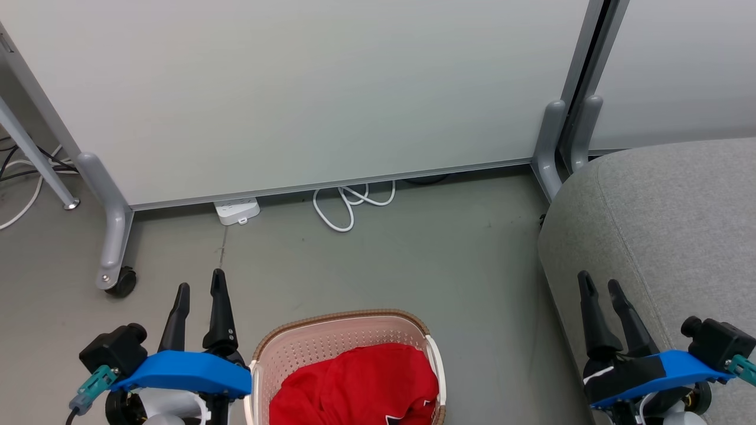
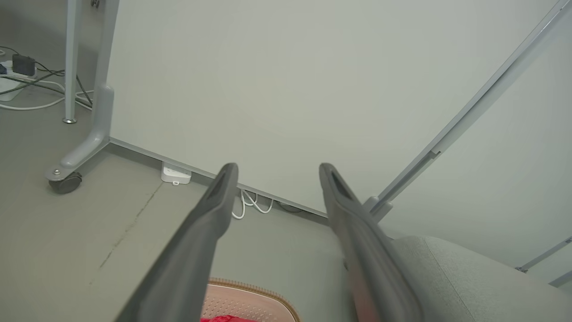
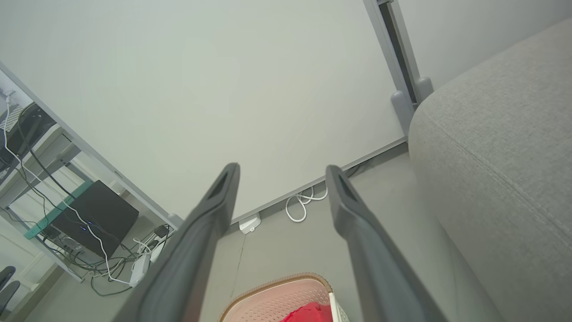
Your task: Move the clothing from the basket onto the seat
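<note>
Red clothing [image 1: 360, 386] lies bunched in the cream basket [image 1: 283, 354] with a brown rim, on the floor at the bottom centre of the head view. The basket rim [image 2: 250, 295] [image 3: 277, 295] also peeks into both wrist views, with a bit of red clothing [image 3: 310, 312] inside. The grey seat [image 1: 667, 218] [image 2: 447, 273] [image 3: 496, 147] stands to the right of the basket. My left gripper [image 1: 201, 286] [image 2: 277, 172] hangs open left of the basket, holding nothing. Over the seat's left edge, my right gripper [image 1: 599, 282] [image 3: 281, 172] is open and empty too.
A pale partition wall [image 1: 295, 88] on grey feet with a castor [image 1: 121, 280] runs across the back. A white power strip [image 1: 236, 211] and looped white cable [image 1: 348, 203] lie at its base. More cables and a black box [image 3: 100, 214] sit beyond the partition's left end.
</note>
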Motion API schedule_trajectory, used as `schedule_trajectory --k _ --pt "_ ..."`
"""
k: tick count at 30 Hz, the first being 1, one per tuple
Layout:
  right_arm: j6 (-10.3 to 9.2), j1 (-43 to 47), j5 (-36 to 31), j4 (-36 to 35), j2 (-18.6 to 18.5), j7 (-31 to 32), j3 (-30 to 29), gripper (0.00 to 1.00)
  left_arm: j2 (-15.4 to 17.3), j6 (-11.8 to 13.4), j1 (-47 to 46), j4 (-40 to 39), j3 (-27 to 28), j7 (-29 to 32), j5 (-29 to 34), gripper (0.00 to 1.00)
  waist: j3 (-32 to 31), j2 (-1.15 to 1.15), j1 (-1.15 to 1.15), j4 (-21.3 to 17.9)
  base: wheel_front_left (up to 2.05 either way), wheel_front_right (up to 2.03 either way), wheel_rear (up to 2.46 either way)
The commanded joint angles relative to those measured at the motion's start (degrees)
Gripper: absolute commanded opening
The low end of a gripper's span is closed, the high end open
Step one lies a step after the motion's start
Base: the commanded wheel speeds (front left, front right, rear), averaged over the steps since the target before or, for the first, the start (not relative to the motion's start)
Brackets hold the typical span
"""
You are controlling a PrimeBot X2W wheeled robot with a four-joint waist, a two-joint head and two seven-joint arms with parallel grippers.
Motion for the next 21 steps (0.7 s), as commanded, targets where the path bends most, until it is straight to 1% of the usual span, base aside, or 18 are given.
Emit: schedule_trajectory --k 1,21 --pt "0.09 -0.9 -1.7 -0.4 -0.6 -0.5 0.2 1.0 0.5 0.1 -1.4 -0.3 -0.2 -0.5 1.7 1.0 0.0 0.0 0.0 0.0 0.0 0.0 0.0" --pt "0.11 -1.1 -14.3 1.2 -0.9 -3.4 1.9 1.0 0.6 0.7 -1.8 2.3 -2.3 -3.5 14.2 1.0 0.2 0.0 0.0 0.8 0.0 0.0 0.0"
